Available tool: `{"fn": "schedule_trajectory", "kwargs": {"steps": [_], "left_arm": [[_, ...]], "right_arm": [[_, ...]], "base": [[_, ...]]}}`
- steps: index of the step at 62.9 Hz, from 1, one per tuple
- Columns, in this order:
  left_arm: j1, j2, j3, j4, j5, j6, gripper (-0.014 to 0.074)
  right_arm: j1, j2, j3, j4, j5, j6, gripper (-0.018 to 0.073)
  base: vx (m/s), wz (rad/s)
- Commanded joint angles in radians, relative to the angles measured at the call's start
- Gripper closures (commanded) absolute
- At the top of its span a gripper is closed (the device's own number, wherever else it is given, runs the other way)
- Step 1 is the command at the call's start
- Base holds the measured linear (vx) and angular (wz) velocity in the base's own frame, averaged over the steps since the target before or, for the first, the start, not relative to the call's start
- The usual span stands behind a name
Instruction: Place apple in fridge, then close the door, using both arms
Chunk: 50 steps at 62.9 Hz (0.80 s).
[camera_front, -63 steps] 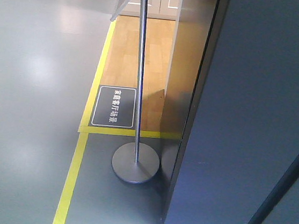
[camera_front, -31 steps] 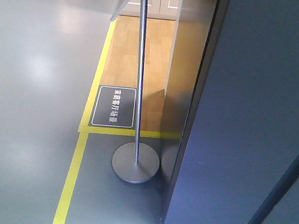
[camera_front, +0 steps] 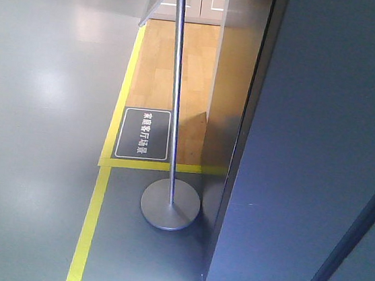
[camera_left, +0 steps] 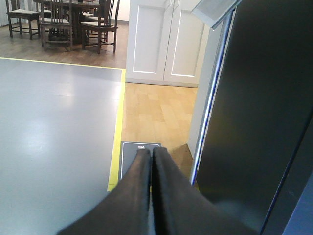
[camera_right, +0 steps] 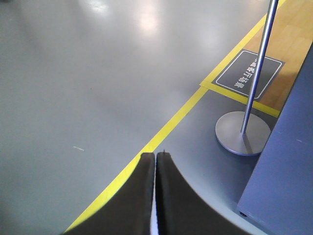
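1. Nearest to us, the left gripper (camera_left: 149, 155) had its fingers pressed together with nothing between them, pointing over the floor just beside the fridge (camera_front: 309, 141).
2. The right gripper (camera_right: 155, 159) was likewise pressed shut and empty, hanging over the grey floor and the yellow floor tape (camera_right: 161, 132), a little out from the fridge's lower corner.
3. The apple appeared in none of our views; since neither gripper carried it, we judged it was probably already inside the fridge, though we could not confirm that.
4. Of the fridge we saw only dark blue-grey outer panels, no white interior or shelves. We judged the door to be closed or nearly so, but we could not tell whether it had fully seated.
5. Farther out from the fridge stood the sign stand (camera_front: 169, 203), its pole rising past the floor placard (camera_front: 144, 133); beyond lay the wooden floor (camera_left: 156, 110) and white cabinet doors (camera_left: 164, 41).
6. What was left, by our judgement, was at most a final push on the door.
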Motion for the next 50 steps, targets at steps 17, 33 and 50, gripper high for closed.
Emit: {"fn": "schedule_trajectory", "kwargs": {"steps": [17, 33, 50], "left_arm": [[0.002, -0.006, 0.021, 0.004, -0.08, -0.002, 0.0603], [0.002, -0.006, 0.021, 0.004, -0.08, -0.002, 0.0603], [0.002, -0.006, 0.021, 0.004, -0.08, -0.002, 0.0603]], "right_arm": [[-0.004, 0.005, -0.025, 0.045, -0.018, -0.013, 0.0563], [-0.004, 0.005, -0.025, 0.045, -0.018, -0.013, 0.0563], [-0.004, 0.005, -0.025, 0.045, -0.019, -0.013, 0.0563]], "base": [[0.0, 0.0], [0.0, 0.0], [0.0, 0.0]]}}
